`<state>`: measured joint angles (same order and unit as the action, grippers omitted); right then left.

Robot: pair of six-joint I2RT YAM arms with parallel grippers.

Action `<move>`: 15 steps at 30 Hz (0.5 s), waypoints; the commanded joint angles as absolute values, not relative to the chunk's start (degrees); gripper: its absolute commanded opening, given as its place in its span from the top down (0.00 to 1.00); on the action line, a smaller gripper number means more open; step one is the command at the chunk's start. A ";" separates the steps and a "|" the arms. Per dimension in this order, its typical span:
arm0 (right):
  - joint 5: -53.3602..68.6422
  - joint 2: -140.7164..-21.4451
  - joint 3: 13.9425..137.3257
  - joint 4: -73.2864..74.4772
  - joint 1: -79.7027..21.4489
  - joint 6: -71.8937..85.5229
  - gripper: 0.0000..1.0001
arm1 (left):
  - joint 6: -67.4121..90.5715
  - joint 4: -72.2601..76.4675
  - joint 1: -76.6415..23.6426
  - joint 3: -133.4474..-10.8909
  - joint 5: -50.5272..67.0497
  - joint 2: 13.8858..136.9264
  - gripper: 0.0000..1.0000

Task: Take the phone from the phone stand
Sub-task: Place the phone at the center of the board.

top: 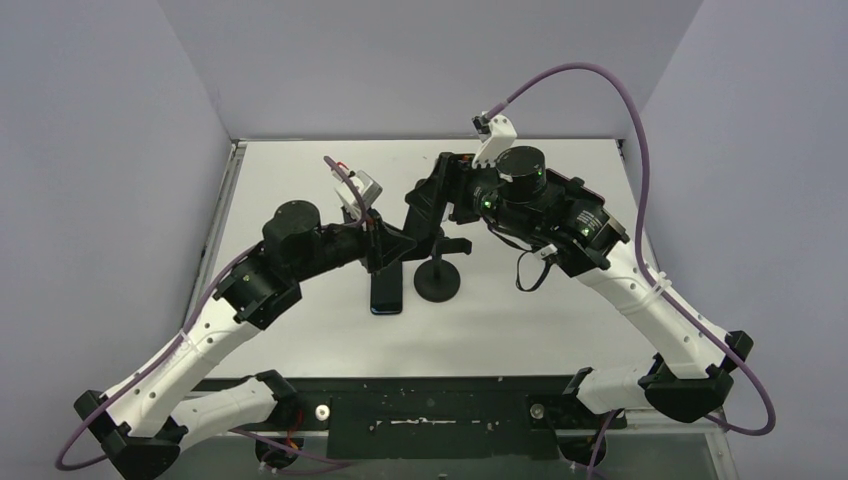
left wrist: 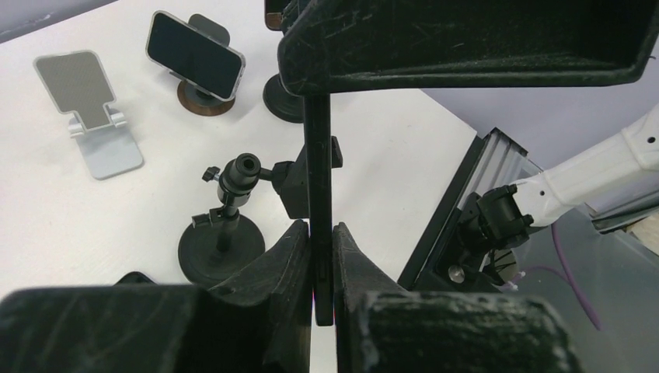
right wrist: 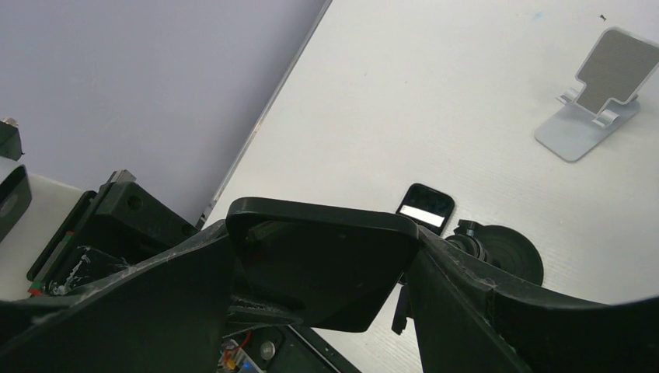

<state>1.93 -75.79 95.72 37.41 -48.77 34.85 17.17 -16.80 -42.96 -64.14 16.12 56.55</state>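
Where pale lilac walls (top: 400,60) close in on three sides, a white table (top: 520,340) lies flat, with a metal rail (top: 222,215) along its left edge. Two arms reach over it, one left arm (top: 200,340) and one right arm (top: 650,300), each trailing a purple cable (top: 640,130). The left gripper (left wrist: 320,233) is clamped tight on the phone (left wrist: 316,171), which the left wrist view shows edge-on, a thin dark slab pinched between both fingers. From above, another phone is just left of the black stand (top: 437,283), close by its round foot. The right gripper (right wrist: 326,233) has its fingers set wide against both sides of a black plate (right wrist: 319,272) with rounded corners, and that plate is the same phone the left gripper holds. Three phones show in all: the gripped one, a second phone (left wrist: 194,54) propped on a brown stand (left wrist: 203,101) and a third lying on the table. Stands number three for certain: black, brown, and a folding silver stand (left wrist: 89,116). One more round base (left wrist: 280,105), black, is partly hidden.
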 commanded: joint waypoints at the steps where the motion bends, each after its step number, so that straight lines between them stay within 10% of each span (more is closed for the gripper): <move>1: 4.49 -74.18 95.79 32.11 -48.85 36.44 0.62 | 16.30 -12.90 -42.90 -64.38 12.36 54.06 1.00; 6: 5.71 -73.87 95.45 31.56 -48.80 36.65 0.27 | 16.63 -11.11 -42.94 -62.97 10.95 52.64 1.00; 15: 7.69 -72.74 94.78 30.27 -48.74 36.70 0.00 | 16.53 -11.34 -42.99 -60.80 6.77 50.47 1.00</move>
